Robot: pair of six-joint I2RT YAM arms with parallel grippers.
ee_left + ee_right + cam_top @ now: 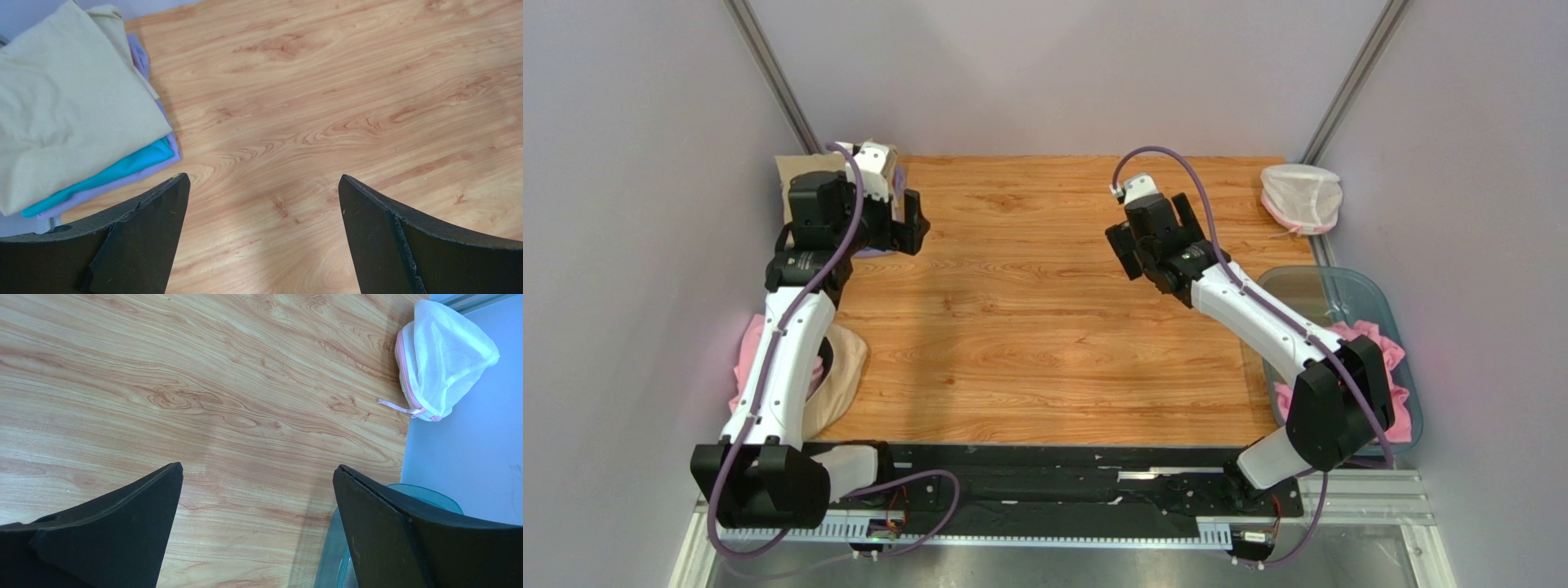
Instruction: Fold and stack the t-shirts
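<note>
A folded stack of t-shirts lies at the table's back left corner: a tan one (67, 110) on top, a teal one (123, 168) under it and a lilac one (110, 188) at the bottom. From above the tan top (798, 172) and a bit of the lilac one show past the arm. My left gripper (262, 184) (903, 227) hangs open just right of the stack, with bare wood between its fingers. A crumpled pink t-shirt (750, 349) and a tan one (844, 368) lie at the left edge beside the left arm. Another pink t-shirt (1382, 355) sits in the tub. My right gripper (258, 471) (1155, 251) is open and empty over the wood.
A white net pouch (445, 358) (1301, 196) lies in the back right corner. The clear bluish tub (1308, 294) (344, 551) stands at the right edge, under the right forearm. Grey walls close in the table (1038, 319) on three sides.
</note>
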